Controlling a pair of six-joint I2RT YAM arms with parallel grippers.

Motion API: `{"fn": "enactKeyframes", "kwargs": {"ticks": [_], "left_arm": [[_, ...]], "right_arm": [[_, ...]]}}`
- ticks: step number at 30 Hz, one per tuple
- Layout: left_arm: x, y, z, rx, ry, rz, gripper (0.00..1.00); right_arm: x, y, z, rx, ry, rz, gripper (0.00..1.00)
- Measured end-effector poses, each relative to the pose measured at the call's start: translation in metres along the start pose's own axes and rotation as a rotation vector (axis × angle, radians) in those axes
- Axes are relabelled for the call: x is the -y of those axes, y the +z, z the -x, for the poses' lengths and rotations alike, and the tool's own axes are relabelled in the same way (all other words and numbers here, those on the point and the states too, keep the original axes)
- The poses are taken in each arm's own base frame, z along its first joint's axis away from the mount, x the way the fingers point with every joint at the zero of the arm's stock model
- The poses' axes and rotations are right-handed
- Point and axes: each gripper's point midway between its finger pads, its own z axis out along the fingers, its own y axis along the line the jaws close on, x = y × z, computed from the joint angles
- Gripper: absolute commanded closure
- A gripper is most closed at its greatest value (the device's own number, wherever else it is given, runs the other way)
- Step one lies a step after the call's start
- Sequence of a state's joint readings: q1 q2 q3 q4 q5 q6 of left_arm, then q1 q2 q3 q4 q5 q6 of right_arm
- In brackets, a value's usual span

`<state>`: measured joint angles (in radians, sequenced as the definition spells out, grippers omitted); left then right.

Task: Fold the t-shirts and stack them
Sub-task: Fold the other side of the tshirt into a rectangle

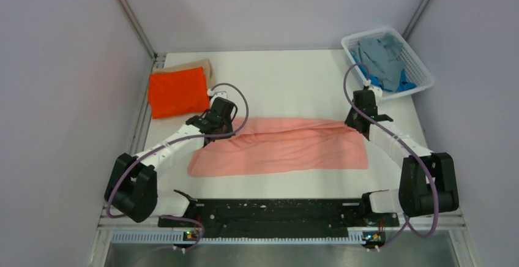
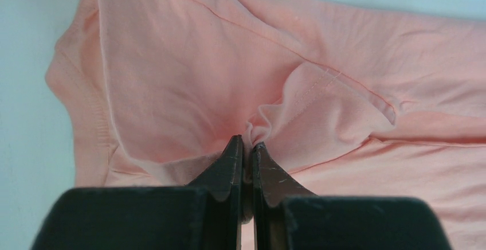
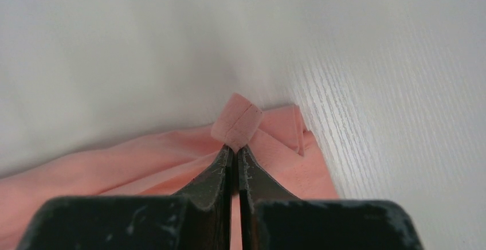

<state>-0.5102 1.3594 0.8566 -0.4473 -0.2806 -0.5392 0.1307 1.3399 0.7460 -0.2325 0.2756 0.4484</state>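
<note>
The salmon pink t-shirt (image 1: 281, 147) lies spread across the middle of the table, folded lengthwise. My left gripper (image 1: 215, 122) is shut on a pinch of its cloth at the left end, seen in the left wrist view (image 2: 245, 142) with the pink t-shirt (image 2: 189, 78) bunched at the fingertips. My right gripper (image 1: 358, 120) is shut on the hem at the right end, seen in the right wrist view (image 3: 235, 148) with the pink hem (image 3: 238, 119) sticking out past the tips. A folded bright orange t-shirt (image 1: 179, 91) lies on a tan one (image 1: 199, 65) at the back left.
A white mesh basket (image 1: 422, 71) stands at the back right holding the grey t-shirt (image 1: 379, 56) and the blue t-shirt (image 1: 404, 85). Grey booth walls close the left, right and back sides. The black rail (image 1: 275, 212) with the arm bases runs along the near edge.
</note>
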Motion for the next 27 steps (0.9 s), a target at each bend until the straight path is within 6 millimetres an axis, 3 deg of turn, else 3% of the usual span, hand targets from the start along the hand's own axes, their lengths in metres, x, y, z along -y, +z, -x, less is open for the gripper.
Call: {"fn": "enactKeyframes", "kwargs": {"ticks": [3, 5, 6, 9, 10, 14, 17, 19, 22, 27], "left_arm": [[0.000, -0.004, -0.002, 0.004, -0.010, -0.011, 0.95], [0.000, -0.004, -0.009, -0.012, -0.011, -0.025, 0.77], [0.000, -0.003, -0.014, -0.024, -0.012, -0.027, 0.63], [-0.004, -0.001, -0.038, -0.088, -0.019, -0.022, 0.41], [-0.006, -0.002, -0.045, -0.110, -0.018, -0.018, 0.31], [-0.015, -0.022, -0.075, -0.167, -0.016, -0.001, 0.13], [-0.018, -0.050, -0.073, -0.124, -0.042, -0.029, 0.02], [-0.013, -0.064, -0.056, -0.034, -0.091, -0.090, 0.01], [0.005, -0.070, -0.032, 0.101, -0.150, -0.213, 0.01], [0.026, -0.048, -0.015, 0.120, -0.157, -0.224, 0.01]], "right_arm": [[0.000, 0.000, 0.000, -0.001, 0.000, 0.000, 0.90], [0.000, 0.000, -0.001, -0.004, 0.000, -0.001, 0.83], [0.001, 0.000, -0.002, -0.007, -0.001, -0.003, 0.76], [0.007, -0.003, -0.008, -0.023, 0.001, -0.021, 0.64], [0.011, -0.007, -0.011, -0.029, -0.002, -0.035, 0.56], [0.019, -0.035, -0.001, 0.027, 0.031, -0.034, 0.35], [0.015, -0.061, 0.021, 0.130, 0.065, 0.025, 0.14], [0.007, -0.083, 0.039, 0.242, 0.092, 0.118, 0.03], [-0.008, -0.103, 0.046, 0.356, 0.103, 0.269, 0.01], [-0.029, -0.115, 0.040, 0.391, 0.064, 0.428, 0.01]]}}
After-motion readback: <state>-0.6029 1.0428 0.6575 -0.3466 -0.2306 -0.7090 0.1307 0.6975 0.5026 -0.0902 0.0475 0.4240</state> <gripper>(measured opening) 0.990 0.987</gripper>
